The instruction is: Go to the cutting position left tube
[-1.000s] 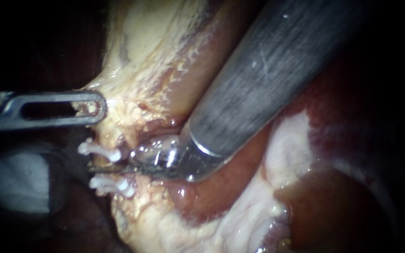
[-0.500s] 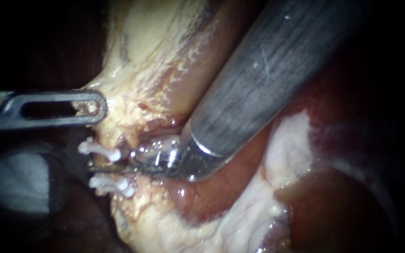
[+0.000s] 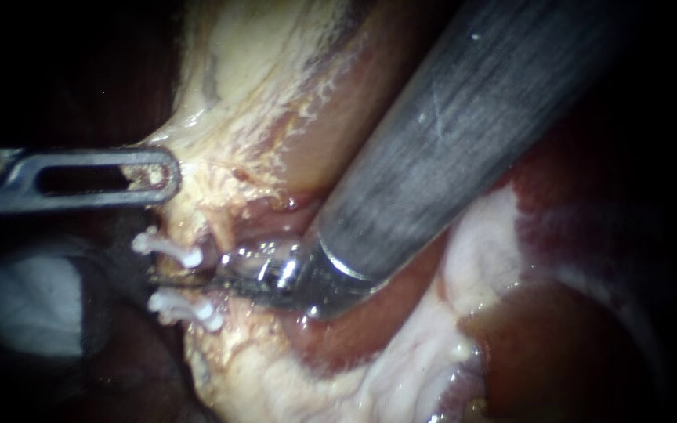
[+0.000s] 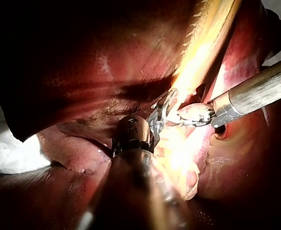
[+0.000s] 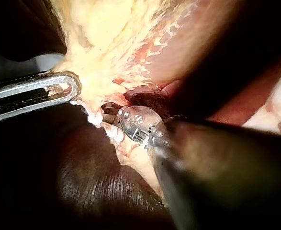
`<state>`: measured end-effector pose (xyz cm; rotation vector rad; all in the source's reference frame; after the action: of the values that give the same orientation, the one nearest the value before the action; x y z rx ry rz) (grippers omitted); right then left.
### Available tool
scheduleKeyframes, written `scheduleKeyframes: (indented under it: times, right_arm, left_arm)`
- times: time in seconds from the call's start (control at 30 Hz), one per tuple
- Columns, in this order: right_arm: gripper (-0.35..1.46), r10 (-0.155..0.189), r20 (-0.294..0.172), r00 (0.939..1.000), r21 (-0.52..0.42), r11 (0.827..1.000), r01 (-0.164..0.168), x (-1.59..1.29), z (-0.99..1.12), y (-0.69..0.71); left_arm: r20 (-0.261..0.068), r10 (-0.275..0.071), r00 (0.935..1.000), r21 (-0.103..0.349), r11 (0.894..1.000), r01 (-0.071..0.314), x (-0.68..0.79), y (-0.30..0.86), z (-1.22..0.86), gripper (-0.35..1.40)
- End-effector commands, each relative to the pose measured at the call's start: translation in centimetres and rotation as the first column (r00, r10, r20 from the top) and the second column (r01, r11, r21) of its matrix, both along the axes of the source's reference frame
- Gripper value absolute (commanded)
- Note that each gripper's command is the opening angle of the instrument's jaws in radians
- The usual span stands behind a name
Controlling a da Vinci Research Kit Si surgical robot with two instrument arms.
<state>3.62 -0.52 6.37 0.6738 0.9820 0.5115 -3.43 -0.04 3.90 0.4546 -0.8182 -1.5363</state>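
The right instrument's thin steel pincer (image 3: 190, 280) lay crosswise against the pale clipped tube (image 3: 211, 296), with white plastic clips (image 3: 168, 249) flanking it on either side. Whether it stood open could not be told.

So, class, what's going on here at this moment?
The left instrument grips the pale tissue at its edge. The right instrument, coming in from the upper right, reaches its tip in between two white clips. Nothing looks cut yet. Dark red liver lies alongside.
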Motion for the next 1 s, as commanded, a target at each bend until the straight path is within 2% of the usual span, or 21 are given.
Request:
scheduleKeyframes:
  times: [0.03, 1.0]
  right_arm:
    - [-0.35, -0.001, 0.000, 1.0000, 0.000, 1.000, 0.001, 0.00, 0.00, 0.00]
    - [-0.35, 0.001, -0.002, 1.0000, 0.000, 1.000, -0.001, -0.01, 0.00, 0.00]
  left_arm:
    - [0.000, 0.000, 1.0000, 0.000, 1.000, 0.000, 0.00, 0.00, 0.00, -0.35]
    - [0.000, 0.000, 1.0000, 0.000, 1.000, 0.000, 0.00, 0.00, 0.00, -0.35]
